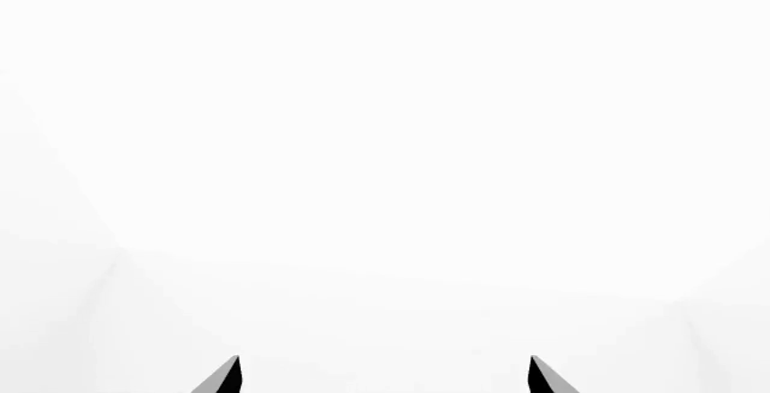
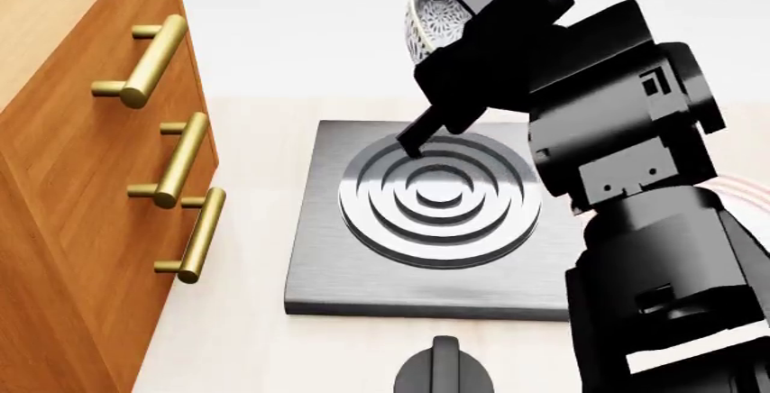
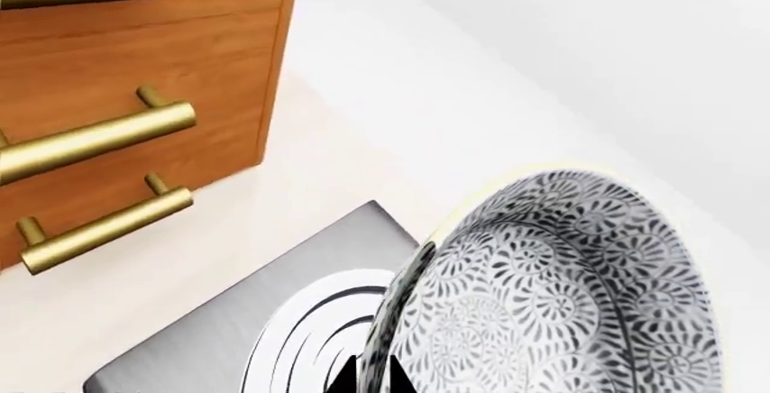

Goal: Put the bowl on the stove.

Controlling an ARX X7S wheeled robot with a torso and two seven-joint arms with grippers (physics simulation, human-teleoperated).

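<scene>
My right gripper (image 3: 371, 377) is shut on the rim of the bowl (image 3: 565, 294), a deep white bowl with a fine grey floral pattern. The bowl is tipped on its side, its inside facing the wrist camera. It hangs in the air over the stove (image 3: 216, 339), a dark grey slab with round burner rings. In the head view the bowl (image 2: 434, 19) peeks out behind the black arm, above the stove's far edge (image 2: 325, 258); one finger (image 2: 413, 143) points down at the rings. My left gripper (image 1: 385, 373) is open and empty, facing plain white.
A wooden drawer cabinet (image 2: 72, 186) with brass handles (image 2: 190, 159) stands left of the stove. A small black round knob (image 2: 443, 370) sits at the counter's front. My right arm covers the right side of the head view. A white wall is behind.
</scene>
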